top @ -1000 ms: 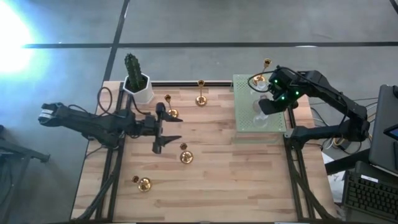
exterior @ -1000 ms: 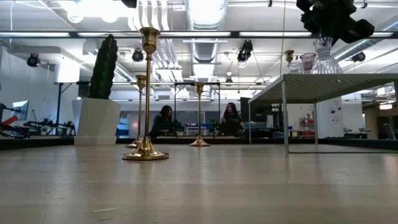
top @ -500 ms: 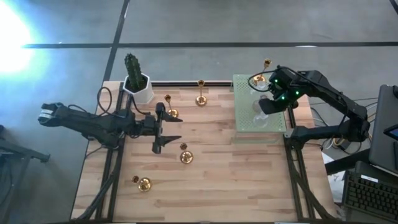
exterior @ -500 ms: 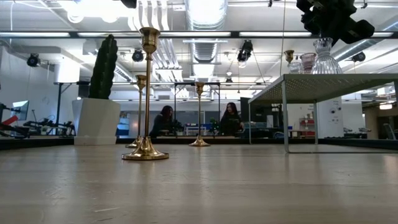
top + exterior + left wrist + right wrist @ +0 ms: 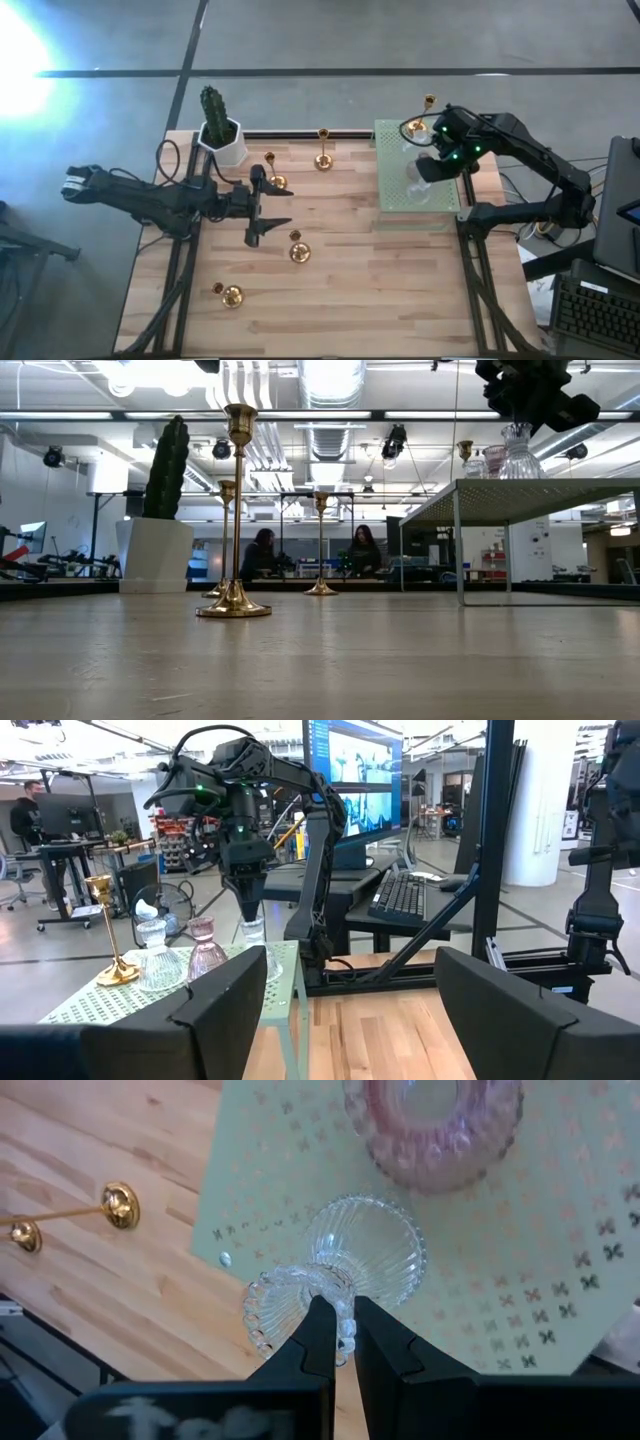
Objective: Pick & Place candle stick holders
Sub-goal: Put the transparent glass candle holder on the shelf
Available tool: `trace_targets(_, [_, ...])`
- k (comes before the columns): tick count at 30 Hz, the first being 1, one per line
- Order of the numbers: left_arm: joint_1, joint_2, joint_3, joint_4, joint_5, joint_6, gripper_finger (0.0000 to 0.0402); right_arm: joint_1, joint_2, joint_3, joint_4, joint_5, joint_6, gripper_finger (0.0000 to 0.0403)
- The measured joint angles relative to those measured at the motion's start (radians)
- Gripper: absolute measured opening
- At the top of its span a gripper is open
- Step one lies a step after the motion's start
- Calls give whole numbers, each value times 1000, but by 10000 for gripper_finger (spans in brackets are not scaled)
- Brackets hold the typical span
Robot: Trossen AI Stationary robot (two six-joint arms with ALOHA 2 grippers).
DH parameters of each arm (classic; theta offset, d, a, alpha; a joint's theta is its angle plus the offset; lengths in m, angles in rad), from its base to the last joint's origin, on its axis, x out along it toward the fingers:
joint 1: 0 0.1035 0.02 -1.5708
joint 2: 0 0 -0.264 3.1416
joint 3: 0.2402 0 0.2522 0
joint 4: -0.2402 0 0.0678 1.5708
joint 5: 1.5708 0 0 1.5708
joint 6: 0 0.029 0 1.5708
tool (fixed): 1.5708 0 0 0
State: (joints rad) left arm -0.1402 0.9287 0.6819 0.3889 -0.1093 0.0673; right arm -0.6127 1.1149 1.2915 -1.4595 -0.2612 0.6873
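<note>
My right gripper (image 5: 425,172) points down over the green perforated mat (image 5: 392,205), shut on a clear ribbed glass candle holder (image 5: 365,1250) that stands on the mat. A pink glass holder (image 5: 432,1125), another clear one (image 5: 155,955) and a gold holder (image 5: 112,935) also stand on the mat. Gold holders stand by their round bases on the wood: at the far edge (image 5: 323,150), by my left gripper (image 5: 273,176), mid-table (image 5: 297,249) and near left (image 5: 230,294). My left gripper (image 5: 270,208) is open and empty, left of centre. My right gripper holds the clear glass holder by the rim of its top cup (image 5: 345,1332), pinched in the narrow gap between the two fingers. The fingers come from above, pointing down. The holder stands upright with its base (image 5: 522,470) on the green mat.
A white pot with a green cactus (image 5: 218,130) stands at the far left corner. The green mat is a raised shelf on thin legs (image 5: 458,550) at the far right. Bare wood lies along the table's near side (image 5: 380,300). People sit in the room behind (image 5: 362,550).
</note>
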Motion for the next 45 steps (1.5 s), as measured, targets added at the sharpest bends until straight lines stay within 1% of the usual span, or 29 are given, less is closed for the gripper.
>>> trace_targets(10, [0, 0, 0, -1, 0, 0, 291, -31, 2, -1, 7, 2, -9, 11])
trace_targets(22, [0, 0, 0, -2, 0, 0, 291, -36, 0, -3, 3, 22, -11, 11])
trace_targets(45, [0, 0, 0, -1, 1, 0, 291, -36, 2, -5, 24, 28, -11, 11])
